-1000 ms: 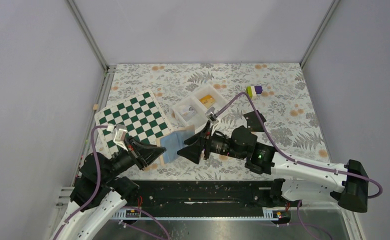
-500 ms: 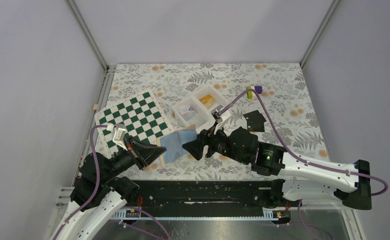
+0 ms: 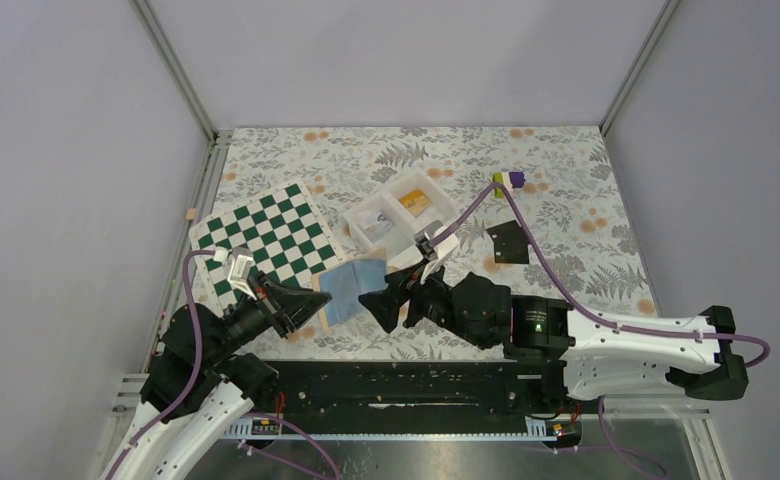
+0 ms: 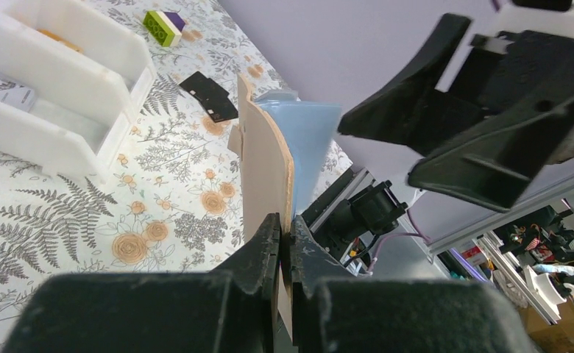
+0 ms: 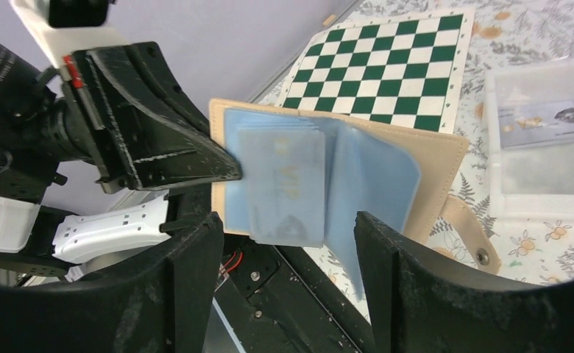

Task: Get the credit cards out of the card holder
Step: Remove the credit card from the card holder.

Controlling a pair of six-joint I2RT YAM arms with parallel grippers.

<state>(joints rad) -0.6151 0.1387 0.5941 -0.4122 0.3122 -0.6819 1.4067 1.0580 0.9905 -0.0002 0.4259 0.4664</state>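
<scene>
Two grippers meet at the open holder (image 5: 435,158), raised beside the board (image 5: 387,66): the left gripper (image 4: 284,224) pinches its tan edge, while the right gripper (image 5: 284,220), spread wide, should close squarely on the exposed card (image 5: 284,184) and draw it straight out toward the tray (image 5: 494,173).

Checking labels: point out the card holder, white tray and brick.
card holder (image 5: 376,173), right wrist view, blue inner panel.
tray (image 4: 41,136), left wrist view, near side wall.
brick (image 3: 510,180), top external view, top face.
</scene>
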